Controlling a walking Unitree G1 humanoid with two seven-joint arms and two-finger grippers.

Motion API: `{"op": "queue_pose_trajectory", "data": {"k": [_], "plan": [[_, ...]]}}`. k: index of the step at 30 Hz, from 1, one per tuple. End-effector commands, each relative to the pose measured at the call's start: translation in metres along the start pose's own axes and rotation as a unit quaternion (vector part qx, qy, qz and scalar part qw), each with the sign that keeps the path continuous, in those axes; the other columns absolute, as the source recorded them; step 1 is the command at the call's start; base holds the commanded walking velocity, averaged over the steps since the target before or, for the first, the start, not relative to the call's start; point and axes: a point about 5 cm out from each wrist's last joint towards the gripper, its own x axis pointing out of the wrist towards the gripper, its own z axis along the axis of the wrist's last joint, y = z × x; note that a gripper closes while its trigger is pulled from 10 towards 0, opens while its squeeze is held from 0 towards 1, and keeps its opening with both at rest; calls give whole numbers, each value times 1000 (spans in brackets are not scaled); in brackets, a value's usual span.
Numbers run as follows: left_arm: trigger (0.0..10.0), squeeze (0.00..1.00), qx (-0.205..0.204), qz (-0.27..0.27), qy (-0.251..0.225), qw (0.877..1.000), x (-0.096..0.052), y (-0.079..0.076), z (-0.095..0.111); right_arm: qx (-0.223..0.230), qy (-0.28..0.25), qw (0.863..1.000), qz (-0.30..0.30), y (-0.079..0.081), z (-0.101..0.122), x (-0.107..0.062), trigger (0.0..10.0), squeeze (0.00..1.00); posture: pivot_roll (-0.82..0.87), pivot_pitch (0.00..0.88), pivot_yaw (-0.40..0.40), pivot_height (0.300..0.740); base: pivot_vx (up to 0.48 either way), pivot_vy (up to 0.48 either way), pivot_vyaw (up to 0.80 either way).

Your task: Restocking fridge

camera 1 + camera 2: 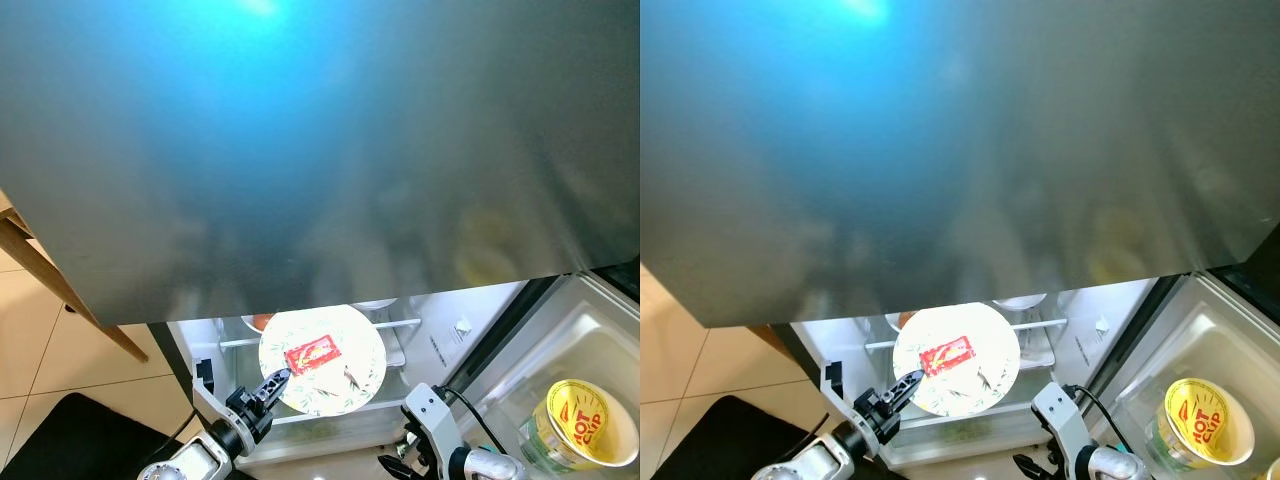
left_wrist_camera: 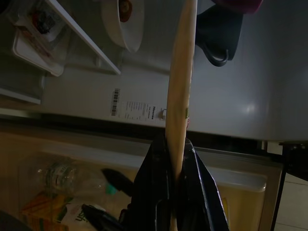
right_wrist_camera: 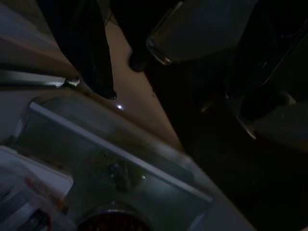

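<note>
A white patterned plate carrying a red packet is held level in front of the open fridge's lit shelves. My left gripper is shut on the plate's near-left rim. The left wrist view shows the plate edge-on, pinched between the black fingers. Low down at the right hangs my right gripper, open and holding nothing; its wrist view is dark, with one finger visible above a glass shelf edge.
A big grey upper fridge door overhangs most of the view. A white bowl sits on the shelf behind the plate. The open door's bin at the right holds a yellow noodle cup. A wooden leg stands at the left.
</note>
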Motion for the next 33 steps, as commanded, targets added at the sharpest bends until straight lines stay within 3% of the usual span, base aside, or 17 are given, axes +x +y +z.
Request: {"op": "queue_pose_trajectory", "data": {"k": [1,5,18,33], "plan": [[10000,0,-11,-3,-6,1000,-2,2,-4,6,-45,999,-18,-8,18,2,10000,0,-58,112,5,725,0,0,0],[10000,0,-10,-3,-13,1000,-2,3,0,28,-71,997,-33,-11,26,3,10000,0,-56,110,5,710,0,0,0],[10000,0,-12,-7,-20,1000,-2,2,3,87,-94,991,-30,-5,21,4,10000,0,-54,110,6,640,0,0,0],[10000,0,-16,-8,-21,1000,-3,3,3,127,-117,985,-24,-10,25,2,10000,0,-55,109,6,625,0,0,0]]}}
